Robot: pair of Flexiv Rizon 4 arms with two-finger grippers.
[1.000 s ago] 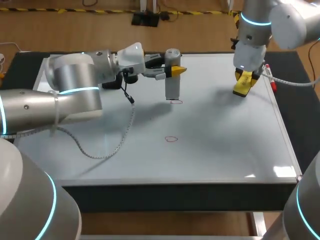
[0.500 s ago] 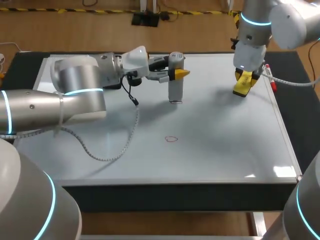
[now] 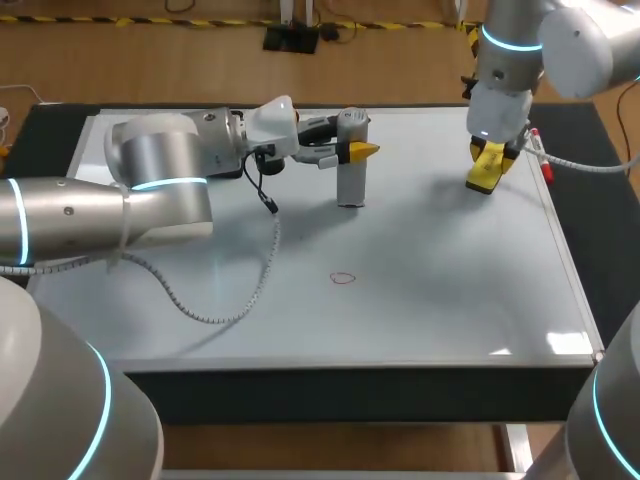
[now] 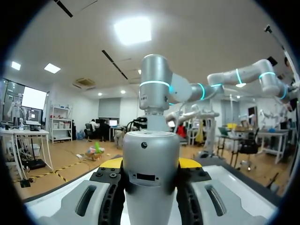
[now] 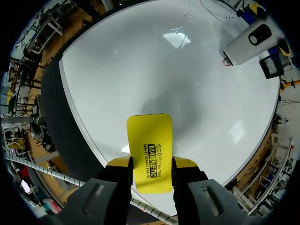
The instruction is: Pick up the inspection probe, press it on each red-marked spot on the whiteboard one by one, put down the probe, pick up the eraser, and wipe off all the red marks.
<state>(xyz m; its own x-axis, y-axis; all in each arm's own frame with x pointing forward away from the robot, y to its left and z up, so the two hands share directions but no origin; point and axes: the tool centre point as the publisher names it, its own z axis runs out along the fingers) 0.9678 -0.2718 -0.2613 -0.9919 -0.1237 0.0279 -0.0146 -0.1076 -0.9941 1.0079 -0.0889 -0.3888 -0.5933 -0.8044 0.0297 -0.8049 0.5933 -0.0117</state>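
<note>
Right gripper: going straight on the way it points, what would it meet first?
The whiteboard, directly ahead of the yellow eraser the right gripper holds; whether they touch is unclear.

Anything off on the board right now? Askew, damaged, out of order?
Nothing damaged or spilled. The probe stands upright in the left gripper, tip on the whiteboard. One oddity: the right gripper already clasps the yellow eraser while the probe is in use.

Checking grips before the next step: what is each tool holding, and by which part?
Left tool: the probe, clamped around its upper body. Right tool: the yellow eraser, gripped by its two long sides near one end.
</note>
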